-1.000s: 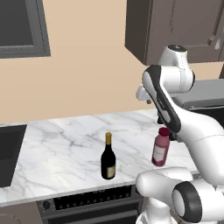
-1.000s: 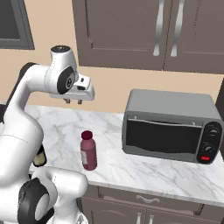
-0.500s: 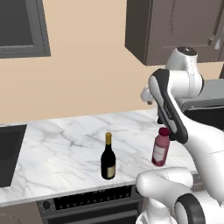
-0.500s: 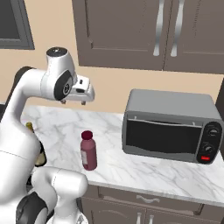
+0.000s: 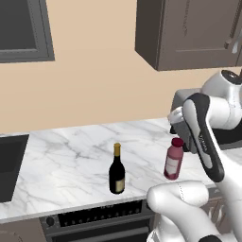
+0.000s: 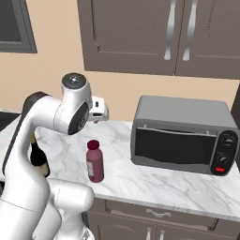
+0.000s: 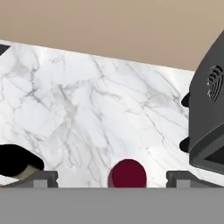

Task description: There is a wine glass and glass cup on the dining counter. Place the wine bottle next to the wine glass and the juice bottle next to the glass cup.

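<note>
The juice bottle (image 5: 174, 159) (image 6: 95, 161), dark red-purple with a red cap, stands upright on the marble worktop (image 5: 66, 156). To its left stands the dark wine bottle (image 5: 116, 170), half hidden behind my arm in the right base view (image 6: 38, 158). My gripper (image 6: 98, 112) (image 7: 112, 179) hovers above the juice bottle, open and holding nothing. In the hand view, the red cap (image 7: 127, 174) lies between the two wide-apart fingertips (image 7: 41, 178), and the wine bottle (image 7: 17, 159) is at the lower left. The wine glass, glass cup and dining counter are out of view.
A grey toaster oven (image 6: 183, 136) (image 7: 210, 109) stands on the worktop just right of the juice bottle. A dark sink (image 5: 9, 165) is at the far left. Dark wall cabinets (image 6: 154, 33) hang overhead, and an oven front (image 5: 94, 220) sits under the counter edge.
The jaws have gone from partly open to wide open. The hand has shifted a little right and down over the juice bottle. Both bottles stand where they were.
</note>
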